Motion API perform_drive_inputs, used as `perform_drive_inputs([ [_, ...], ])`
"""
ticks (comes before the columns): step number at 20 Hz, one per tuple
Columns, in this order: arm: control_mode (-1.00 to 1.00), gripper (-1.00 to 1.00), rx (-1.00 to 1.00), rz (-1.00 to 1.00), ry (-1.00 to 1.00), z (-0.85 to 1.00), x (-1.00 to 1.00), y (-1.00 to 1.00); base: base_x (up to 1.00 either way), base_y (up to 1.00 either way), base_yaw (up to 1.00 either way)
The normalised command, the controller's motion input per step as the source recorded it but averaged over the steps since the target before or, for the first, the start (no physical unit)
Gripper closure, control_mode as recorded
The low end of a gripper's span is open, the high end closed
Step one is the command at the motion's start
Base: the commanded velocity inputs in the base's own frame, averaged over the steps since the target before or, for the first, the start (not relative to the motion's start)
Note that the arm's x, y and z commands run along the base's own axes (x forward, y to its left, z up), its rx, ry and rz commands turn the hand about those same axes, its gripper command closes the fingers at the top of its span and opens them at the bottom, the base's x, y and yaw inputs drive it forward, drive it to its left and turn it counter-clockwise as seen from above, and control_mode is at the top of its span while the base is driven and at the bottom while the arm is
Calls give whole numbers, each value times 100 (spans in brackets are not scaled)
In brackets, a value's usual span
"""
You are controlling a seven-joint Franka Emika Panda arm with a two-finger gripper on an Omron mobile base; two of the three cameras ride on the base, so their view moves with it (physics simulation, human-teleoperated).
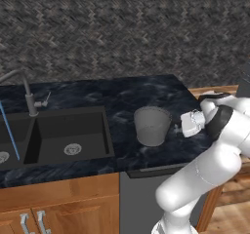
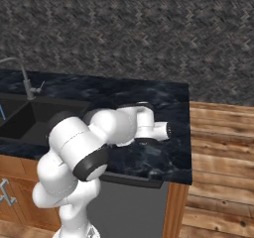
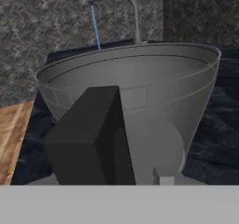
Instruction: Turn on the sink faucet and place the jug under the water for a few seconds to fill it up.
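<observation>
1. Jug (image 1: 152,126) upright on dark counter (image 1: 122,99), right of sink (image 1: 73,135), apart from the basin.
2. Hidden behind the arm in right base view.
3. Claw (image 1: 179,128) just beside jug's right wall; in hand view one dark finger (image 3: 91,139) outside the jug, the other blurred behind translucent wall. Grip or mere straddle: cannot tell.
4. Faucet (image 1: 29,94) running; water (image 1: 10,130) falling into left basin, cut off at frame edge.

Pale grey jug (image 1: 152,126); black sink (image 1: 73,135); blue water (image 1: 10,133); herringbone grey wall (image 1: 122,28).
</observation>
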Motion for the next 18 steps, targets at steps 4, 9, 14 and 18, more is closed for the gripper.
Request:
perform_drive_inputs([
  [4, -100, 100, 0, 0, 0, 0, 0, 0, 0, 0, 0],
  [9, -100, 100, 0, 0, -2, 0, -8, 0, 0, 0, 0],
  [14, -100, 100, 0, 0, -7, 10, -25, 0, 0, 0, 0],
  [18, -100, 100, 0, 0, -10, 31, -36, 5, 0, 0, 0],
])
